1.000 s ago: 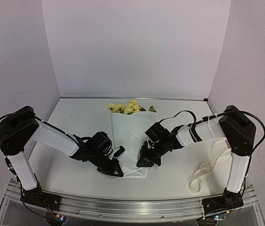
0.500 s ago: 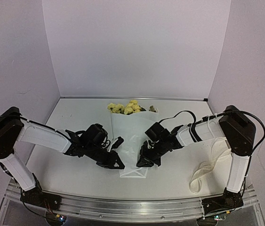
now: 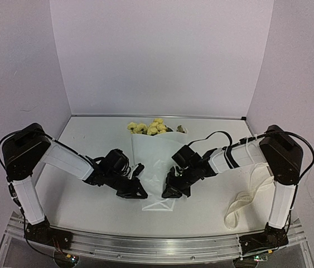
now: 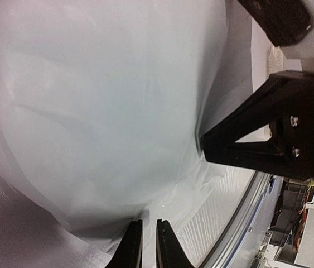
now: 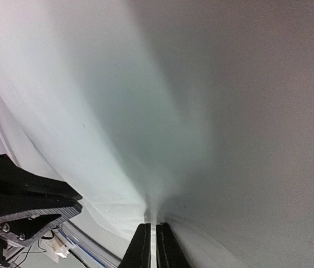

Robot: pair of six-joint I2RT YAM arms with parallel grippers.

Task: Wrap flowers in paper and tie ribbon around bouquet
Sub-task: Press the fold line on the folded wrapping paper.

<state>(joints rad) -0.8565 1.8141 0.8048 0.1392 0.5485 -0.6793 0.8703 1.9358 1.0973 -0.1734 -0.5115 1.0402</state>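
At lower centre, left end effector (image 3: 139, 194) and right end effector (image 3: 169, 193) each pinch the paper (image 3: 154, 162) wrapping the flowers (image 3: 148, 128).

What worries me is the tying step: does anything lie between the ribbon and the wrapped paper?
Nothing visible: only tabletop shows between the ribbon and the paper. But the right gripper and left gripper both pinch the paper, so neither is free.

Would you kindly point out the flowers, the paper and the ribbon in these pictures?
flowers (image 3: 148, 127), overhead view, on the yellow blooms.
paper (image 3: 154, 159), overhead view, on the bare middle of the white sheet.
ribbon (image 3: 230, 215), overhead view, on the lower loop of the cream strip.
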